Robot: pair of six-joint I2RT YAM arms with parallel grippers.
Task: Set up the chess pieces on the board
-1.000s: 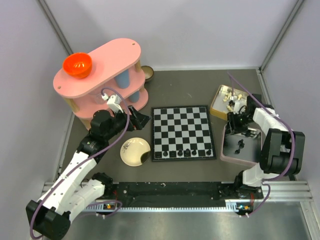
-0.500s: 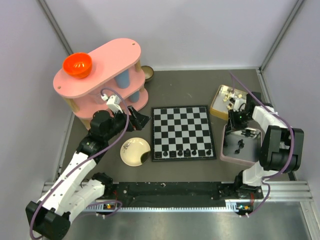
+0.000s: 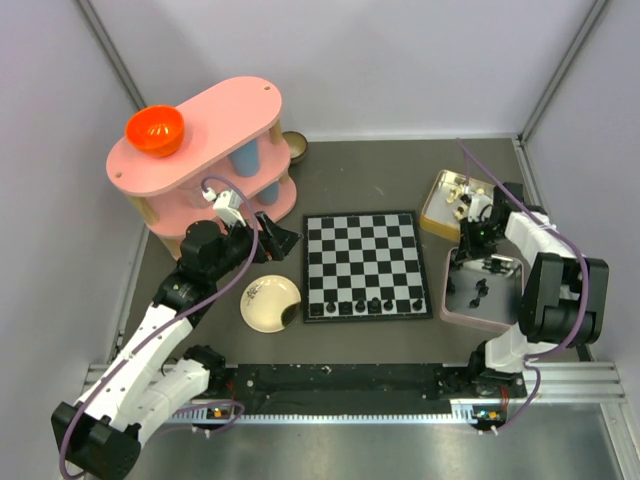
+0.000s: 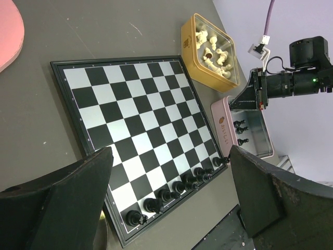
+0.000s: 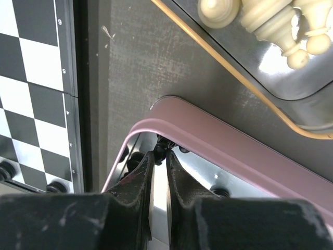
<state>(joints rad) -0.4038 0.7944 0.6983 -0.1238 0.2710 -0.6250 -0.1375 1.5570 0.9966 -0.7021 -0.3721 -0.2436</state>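
**Right arm finally pinching a piece out of the tin**

What's new: the right gripper (image 5: 158, 154) has drawn its fingers almost together at the far-left corner of the rectangular pink metal tin (image 5: 234, 172). A tiny glossy black chess piece (image 5: 161, 145) sits right at the tips. It looks pinched to me, though the tin rim hides most of it, so I wouldn't swear the hold is solid.

A second ago those fingers were clearly wider and the wrist sat closer to the middle of the tin. Since then it's slid toward the tin's far edge and closed in. So I'd call this the grab step, with the lift and carry to the board not started.

The flat black-and-white checked chessboard (image 3: 362, 262) sits mid-bench, and the tin is just beside its right edge. Nothing's changed on the board: the same line of black chessmen (image 4: 179, 186) stands along the near edge, and every other row is bare. More black ones wait in the tin (image 4: 240, 125), so there's plenty left to do.

The left gripper (image 4: 170, 152) hasn't budged, with its jaws wide apart and holding nothing near the board's far-left corner, just past the round cream plate (image 3: 262, 310). The shallow yellow tin (image 4: 186, 39) of cream-white chessmen (image 4: 213, 49) looks untouched too.
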